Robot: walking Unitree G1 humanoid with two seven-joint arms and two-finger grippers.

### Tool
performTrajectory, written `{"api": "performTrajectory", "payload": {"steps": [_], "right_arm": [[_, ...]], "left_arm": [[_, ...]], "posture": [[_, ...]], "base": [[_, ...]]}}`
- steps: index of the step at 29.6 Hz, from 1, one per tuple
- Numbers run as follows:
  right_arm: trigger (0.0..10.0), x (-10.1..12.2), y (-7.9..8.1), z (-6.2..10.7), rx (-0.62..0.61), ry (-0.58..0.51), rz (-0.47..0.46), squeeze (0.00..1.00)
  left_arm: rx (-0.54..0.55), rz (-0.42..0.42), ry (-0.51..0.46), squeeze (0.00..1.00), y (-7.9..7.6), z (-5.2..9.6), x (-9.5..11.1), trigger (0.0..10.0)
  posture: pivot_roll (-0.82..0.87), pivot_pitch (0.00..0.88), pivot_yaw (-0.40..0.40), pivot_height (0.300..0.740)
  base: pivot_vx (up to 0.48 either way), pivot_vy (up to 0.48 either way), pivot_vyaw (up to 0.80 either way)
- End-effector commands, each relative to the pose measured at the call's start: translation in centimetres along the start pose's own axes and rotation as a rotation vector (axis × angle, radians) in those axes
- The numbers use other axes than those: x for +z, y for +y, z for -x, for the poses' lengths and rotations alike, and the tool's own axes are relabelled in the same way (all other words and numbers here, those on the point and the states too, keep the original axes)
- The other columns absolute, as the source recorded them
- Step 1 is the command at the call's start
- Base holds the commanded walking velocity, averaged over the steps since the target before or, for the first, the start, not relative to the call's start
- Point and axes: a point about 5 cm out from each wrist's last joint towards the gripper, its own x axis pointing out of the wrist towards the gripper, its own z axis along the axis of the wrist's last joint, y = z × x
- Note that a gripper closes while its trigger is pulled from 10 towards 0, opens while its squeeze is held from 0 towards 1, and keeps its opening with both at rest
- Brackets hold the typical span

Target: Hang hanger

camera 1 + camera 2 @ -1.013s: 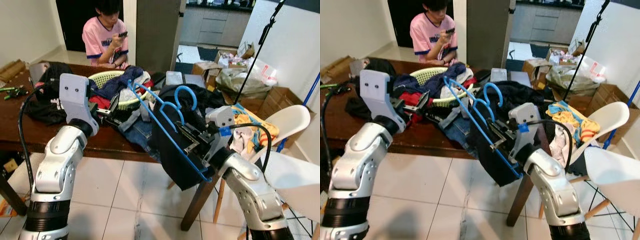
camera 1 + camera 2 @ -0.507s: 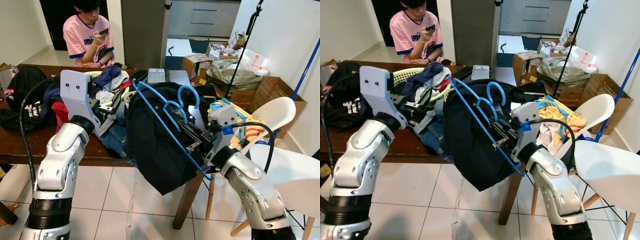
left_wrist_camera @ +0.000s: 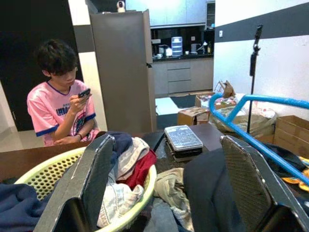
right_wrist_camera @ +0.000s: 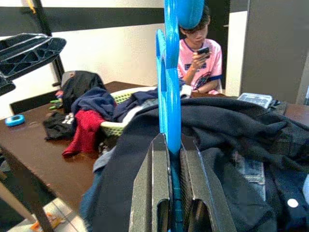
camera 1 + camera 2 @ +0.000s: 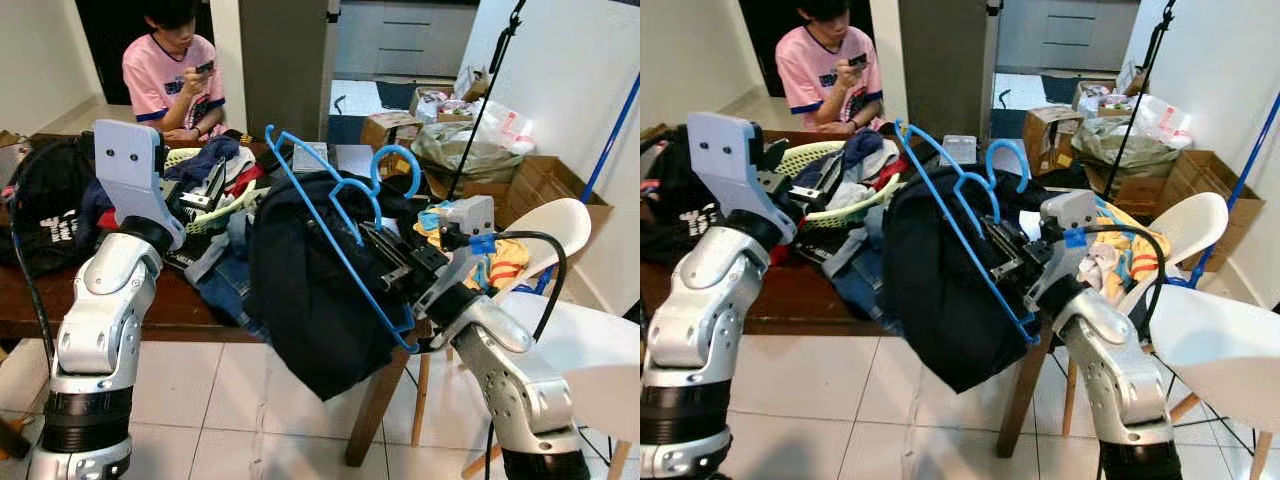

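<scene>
- Right pincer pinches the blue hanger, stiff and light
- Dark garment hangs soft, heavy; grip the frame
- Left pincer spread over the surface

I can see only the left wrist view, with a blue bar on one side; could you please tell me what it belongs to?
Observer: It is a blue hanger, gripped near its hook by the right gripper.
Operator: Thank you. Is anything on the hanger?
Observer: No, a dark garment is behind it, hanging past the table edge.
Operator: And where is my left gripper?
Observer: The left gripper is open above the laundry basket, apart from the hanger.
</scene>
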Motion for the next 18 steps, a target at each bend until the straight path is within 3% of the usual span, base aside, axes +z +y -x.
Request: {"api": "performTrajectory", "payload": {"steps": [1, 18], "right_arm": [[10.0, 0.20, 0.34, -0.08, 0.018, -0.008, -0.004, 0.00], [10.0, 0.53, 0.41, -0.08, 0.025, -0.015, 0.013, 0.00]], "left_arm": [[0.012, -0.014, 0.003, 0.00, 0.21, 0.06, -0.12, 10.0], [0.054, -0.032, 0.013, 0.00, 0.60, 0.08, -0.26, 10.0]], "posture": [[0.07, 0.000, -0.042, 0.740], [0.07, 0.000, -0.043, 0.740]], "base": [[0.307, 0.000, 0.00], [0.317, 0.000, 0.00]]}}
